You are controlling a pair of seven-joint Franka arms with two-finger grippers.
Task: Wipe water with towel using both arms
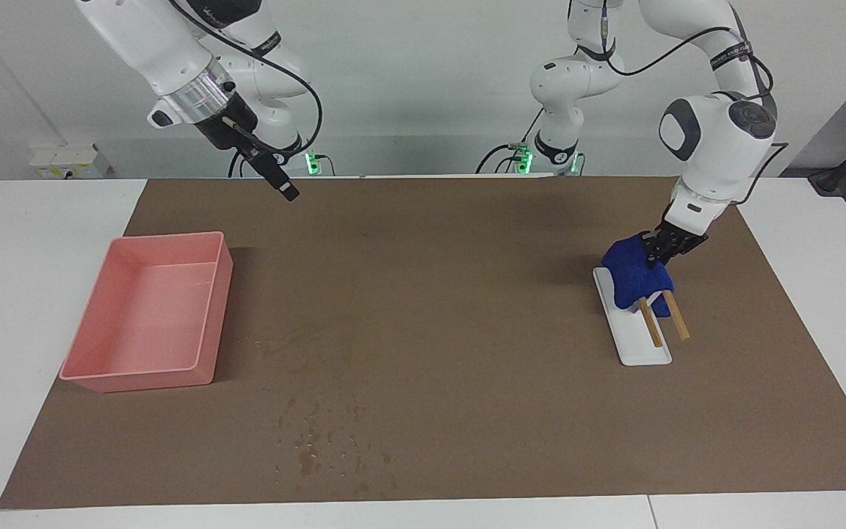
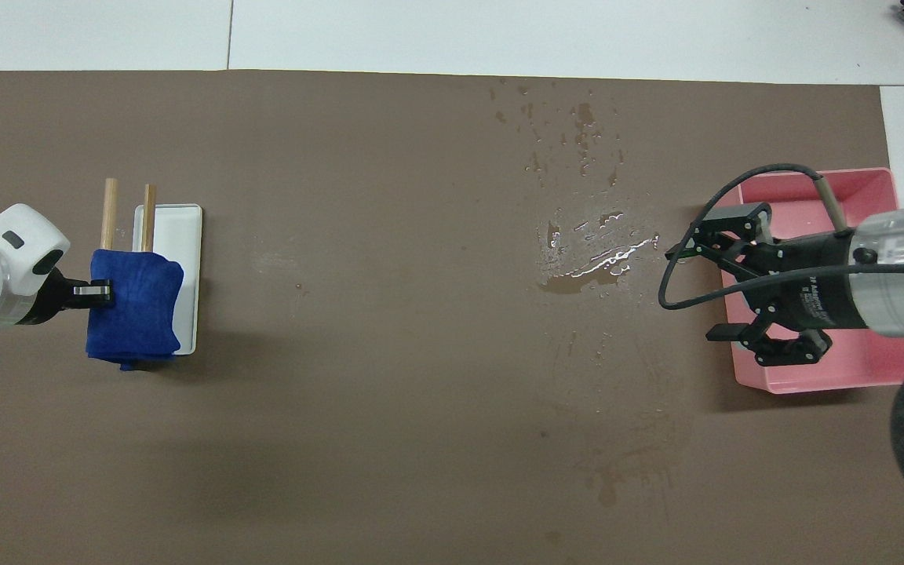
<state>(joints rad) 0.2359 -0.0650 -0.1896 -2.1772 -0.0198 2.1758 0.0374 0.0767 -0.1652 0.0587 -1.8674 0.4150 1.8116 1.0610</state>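
Towel on rack, pinched by left claw.

Blue towel draped on rack, water droplets scattered

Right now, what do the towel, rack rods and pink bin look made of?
Towel: soft terry-like cloth, matte deep blue, sagging over the rods. Rods: apparently bare wood, tan, matte. Pink bin: likely moulded plastic, smooth, slightly glossy, rounded corners.
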